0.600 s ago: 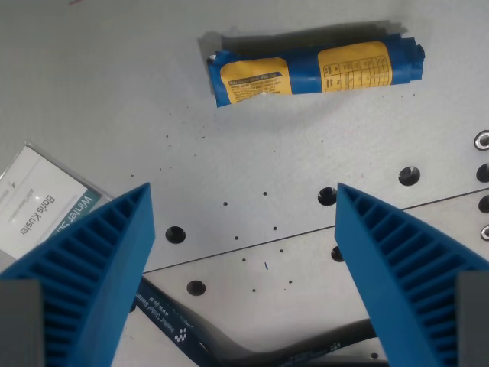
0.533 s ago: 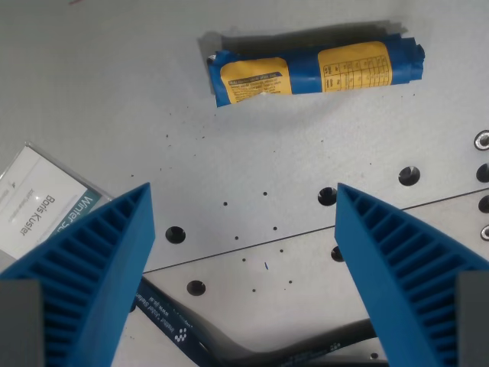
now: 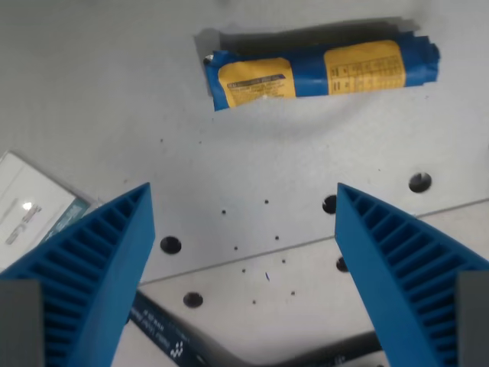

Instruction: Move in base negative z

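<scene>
In the wrist view my gripper is open, and nothing sits between its two blue ribbed fingers. The second finger rises from the wrist view's lower right. Below the gap lies bare grey metal table with small specks. A rolled blue and yellow packet lies on its side across the top of the view, beyond the fingertips and apart from them.
A white name card lies at the wrist view's left, partly behind the left finger. A dark blue printed lanyard runs along the bottom. Several round holes and a plate seam mark the table.
The whole scene has spread outward and looks slightly larger and blurred, so the camera has come closer to the table. The fingers stay equally far apart.
</scene>
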Tool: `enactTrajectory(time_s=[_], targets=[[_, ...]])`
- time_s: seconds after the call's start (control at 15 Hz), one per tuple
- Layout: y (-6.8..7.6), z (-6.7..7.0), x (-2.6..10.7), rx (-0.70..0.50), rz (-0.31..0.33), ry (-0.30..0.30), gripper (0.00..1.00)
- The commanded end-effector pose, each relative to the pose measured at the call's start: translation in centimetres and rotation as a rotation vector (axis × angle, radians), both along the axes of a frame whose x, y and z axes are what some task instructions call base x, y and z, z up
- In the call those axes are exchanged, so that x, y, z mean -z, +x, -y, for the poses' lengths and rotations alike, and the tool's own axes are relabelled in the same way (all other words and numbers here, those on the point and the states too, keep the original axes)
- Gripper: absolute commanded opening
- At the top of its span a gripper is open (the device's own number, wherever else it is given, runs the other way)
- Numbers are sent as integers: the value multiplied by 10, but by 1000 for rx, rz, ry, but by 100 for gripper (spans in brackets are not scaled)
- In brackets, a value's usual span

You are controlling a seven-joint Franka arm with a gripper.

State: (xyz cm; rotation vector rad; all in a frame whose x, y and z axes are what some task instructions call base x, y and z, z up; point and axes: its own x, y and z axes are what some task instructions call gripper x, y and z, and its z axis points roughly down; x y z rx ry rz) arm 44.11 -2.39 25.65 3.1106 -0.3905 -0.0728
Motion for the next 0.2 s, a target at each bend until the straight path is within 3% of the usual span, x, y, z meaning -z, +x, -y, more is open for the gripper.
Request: enactTrajectory(time_s=[0.07, 0.2], targets=[[-3, 0, 13, 0, 42, -3, 100], [-2, 0, 23, 0, 42, -3, 100]])
